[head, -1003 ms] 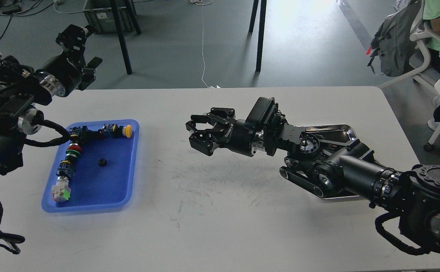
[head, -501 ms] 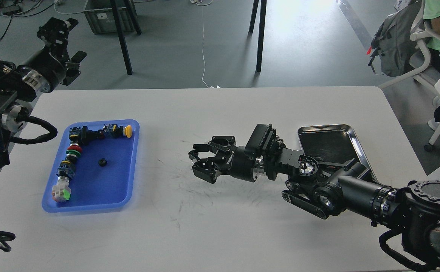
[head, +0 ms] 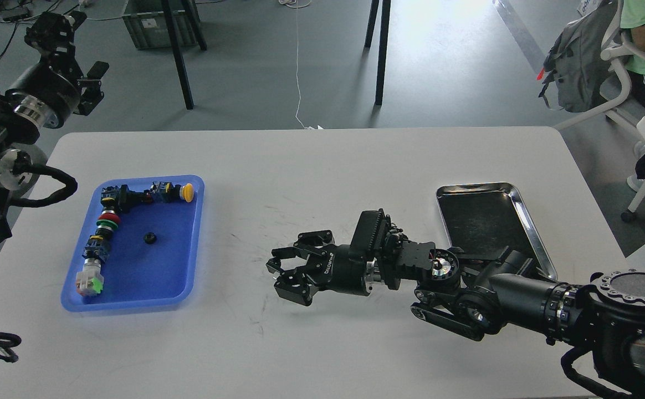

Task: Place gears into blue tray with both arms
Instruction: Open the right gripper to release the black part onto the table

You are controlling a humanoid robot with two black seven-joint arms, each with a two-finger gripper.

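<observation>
The blue tray (head: 153, 274) lies on the left part of the white table. One small black gear (head: 149, 238) rests on its floor near the middle, apart from the switches. My left gripper (head: 73, 47) hangs open over the floor beyond the table's far left corner, well away from the tray. My right gripper (head: 278, 278) hovers low over the table's middle, pointing left toward the tray, about half a tray's width from its right rim. Its fingers are closed and I see nothing between them.
Several push-button switches (head: 106, 219) with yellow, red and green caps line the blue tray's left and far sides. A shiny steel tray (head: 483, 216) with a dark inside lies at the right, partly behind my right arm. Table legs and a seated person lie beyond the table.
My left arm has drawn back up and to the left, off the table. My right gripper has dropped lower and come toward me, uncovering the steel tray. The gear has stayed put.
</observation>
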